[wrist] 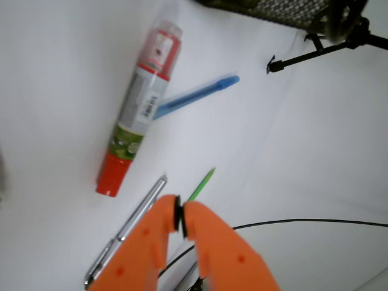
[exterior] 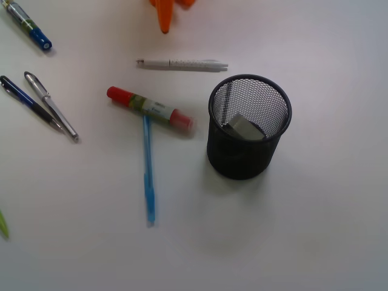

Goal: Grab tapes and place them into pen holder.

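Note:
The pen holder [exterior: 249, 127], a black wire-mesh cup, stands upright right of centre; its mesh edge [wrist: 267, 7] shows at the top of the wrist view. A pale grey thing [exterior: 245, 126] lies inside it, and I cannot tell whether it is a tape. No tapes show on the table in either view. My orange gripper [exterior: 164, 17] hangs at the top edge of the front view, well away from the holder. In the wrist view the gripper [wrist: 179, 213] is shut, tips touching, with nothing between them.
A red-capped glue stick [exterior: 150, 108] lies across a blue pen [exterior: 148, 170] left of the holder. A white pen [exterior: 182, 63] lies behind it. Silver [exterior: 51, 105] and dark blue [exterior: 29, 102] pens lie at left, with a blue-capped marker [exterior: 28, 25] at the top left. A black cable [wrist: 303, 222] runs under the gripper.

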Robot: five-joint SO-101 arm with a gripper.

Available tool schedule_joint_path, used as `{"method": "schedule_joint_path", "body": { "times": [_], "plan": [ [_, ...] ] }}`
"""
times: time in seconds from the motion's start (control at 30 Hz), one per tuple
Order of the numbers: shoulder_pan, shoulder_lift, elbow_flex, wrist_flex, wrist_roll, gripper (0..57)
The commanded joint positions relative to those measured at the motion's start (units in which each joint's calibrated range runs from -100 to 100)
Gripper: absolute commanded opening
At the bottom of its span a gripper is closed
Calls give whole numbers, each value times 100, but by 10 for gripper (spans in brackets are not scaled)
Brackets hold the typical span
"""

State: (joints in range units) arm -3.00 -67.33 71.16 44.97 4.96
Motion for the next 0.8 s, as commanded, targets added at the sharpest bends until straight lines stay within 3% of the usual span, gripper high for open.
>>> {"method": "schedule_joint_path", "body": {
  "times": [0.0, 0.2, 0.4, 0.77],
  "plan": [
    [87, -1507, 1435, -245, 68, 4],
    [139, -3258, 2295, 630, 54, 3],
    [386, -3105, 2096, 1619, -88, 3],
    [94, -3165, 2123, 1759, -88, 3]
  ]
}}
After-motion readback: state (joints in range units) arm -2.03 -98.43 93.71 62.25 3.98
